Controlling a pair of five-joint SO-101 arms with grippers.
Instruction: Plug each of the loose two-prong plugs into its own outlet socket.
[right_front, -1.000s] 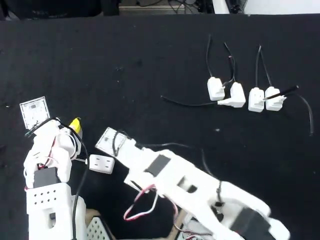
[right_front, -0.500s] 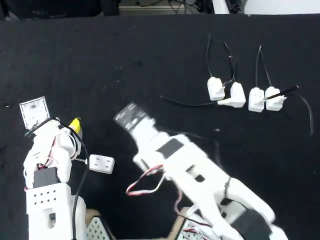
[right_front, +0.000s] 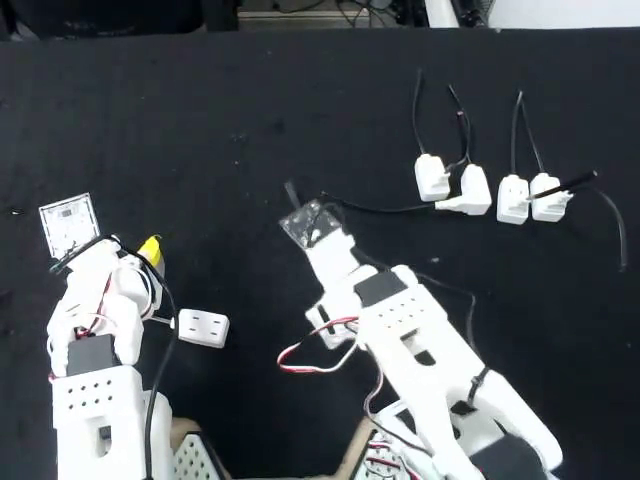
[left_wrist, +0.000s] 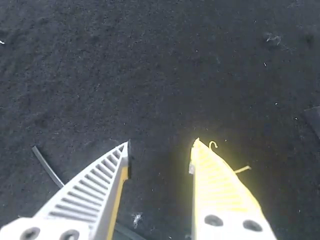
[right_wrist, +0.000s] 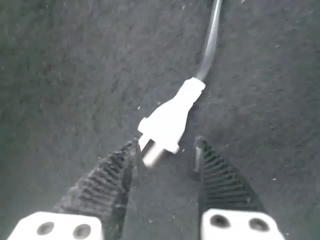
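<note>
"Plug (right_wrist: 167, 125) first. Where does it lie?"

"It is white, with two prongs, flat on the black table (right_front: 200, 120) near the middle. Its black cord (right_wrist: 212, 35) trails away from it. The right end effector (right_wrist: 166, 144) stands over it with its fingers (right_wrist: 107, 190) spread, and the prongs point into the gap between the tips. Nothing is gripped."

"And the left arm?"

"It is at the near left edge. The left end effector (left_wrist: 160, 147) is spread too, a white finger (left_wrist: 95, 190) and a yellow finger (left_wrist: 220, 190) with bare table between them. A white outlet socket (right_front: 202, 327) lies just beside that arm, and a small white square board is mounted on its wrist."

"Anything else?"

"Four white corded pieces (right_front: 470, 190) sit in a row at the far right, well apart from both arms. Whether they are plugs alone or plugs seated in sockets, I cannot tell."
</note>
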